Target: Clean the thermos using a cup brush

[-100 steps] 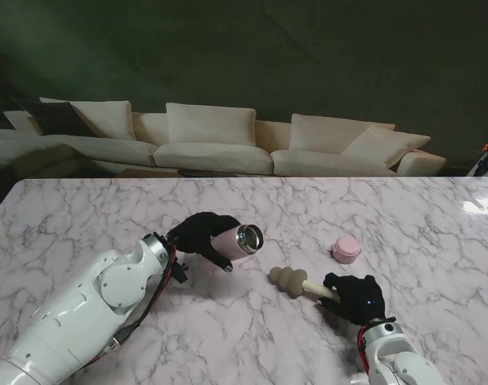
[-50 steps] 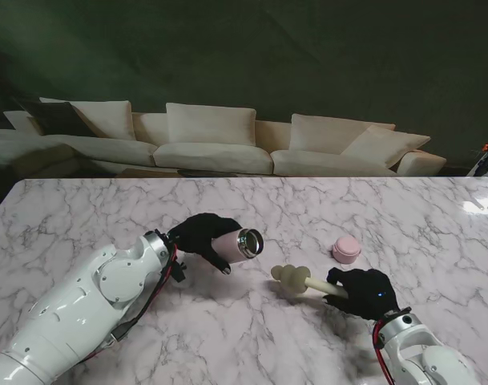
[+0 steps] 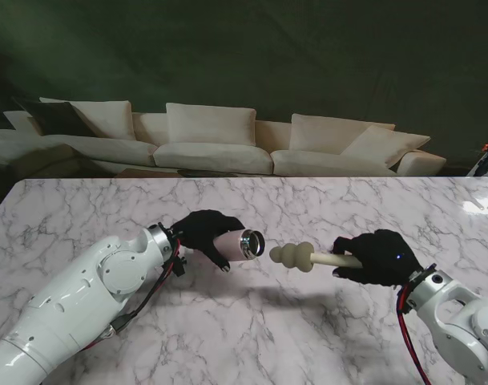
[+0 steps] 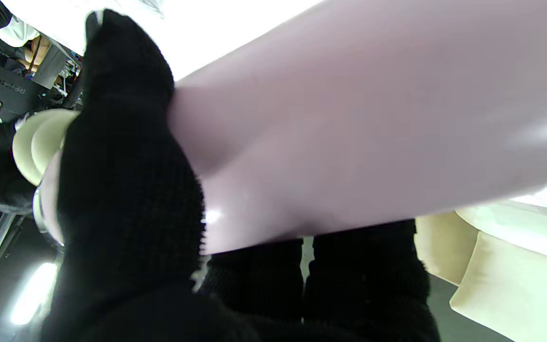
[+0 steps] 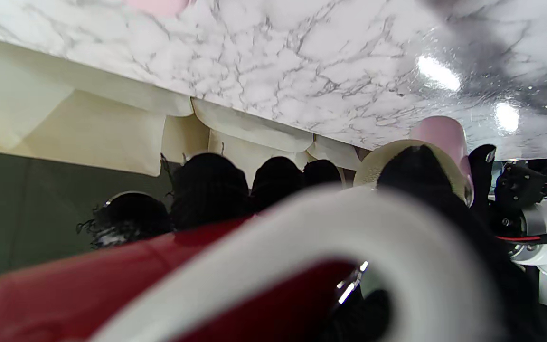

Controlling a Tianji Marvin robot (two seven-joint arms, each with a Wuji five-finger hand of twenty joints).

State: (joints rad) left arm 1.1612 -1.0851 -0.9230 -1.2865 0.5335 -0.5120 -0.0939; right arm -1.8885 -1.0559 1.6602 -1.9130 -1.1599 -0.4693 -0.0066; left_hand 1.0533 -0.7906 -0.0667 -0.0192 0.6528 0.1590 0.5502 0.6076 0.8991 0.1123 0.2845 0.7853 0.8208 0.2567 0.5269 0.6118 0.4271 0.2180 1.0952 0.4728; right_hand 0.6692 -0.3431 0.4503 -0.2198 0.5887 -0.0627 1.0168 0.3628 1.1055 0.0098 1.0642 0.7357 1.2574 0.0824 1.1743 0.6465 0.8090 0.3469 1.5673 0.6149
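Two hands busy in the stand view, both gloved in black knit. Left hand point(image 3: 202, 233) wrapped around the pink thermos point(image 3: 235, 245), held sideways above the marble table point(image 3: 91, 212), steel-rimmed mouth turned toward the robot's right. Right hand point(image 3: 381, 257) closed around the pale handle of the cup brush point(image 3: 304, 257), lobed cream foam head levelled at the mouth, just beside it but not yet inside. Likely trouble: foam head looks nearly as wide as the opening, so a slightly off-axis push could catch the rim, bend the slim handle, or shove the smooth body back through the glove. Cream sofa point(image 3: 219, 144) beyond the far table edge.

Left wrist view: glossy, rounded thermos wall point(image 4: 373, 123) filling most of the picture, fingers point(image 4: 126, 190) clamped across it, knit texture plain. Slick lacquer against soft fabric, so twisting under the brush load seems possible. Cream brush head point(image 4: 33, 145) visible just past the mouth end.

Right wrist view: blurred red-and-white part of the robot's own wrist close to the lens, fingertips point(image 5: 207, 190) curled together beyond it. Brush head point(image 5: 378, 166) partly hidden behind a finger, thermos point(image 5: 437, 135) right behind it. Grey-veined, shiny marble point(image 5: 302, 61) beyond. Alignment hard to judge here.
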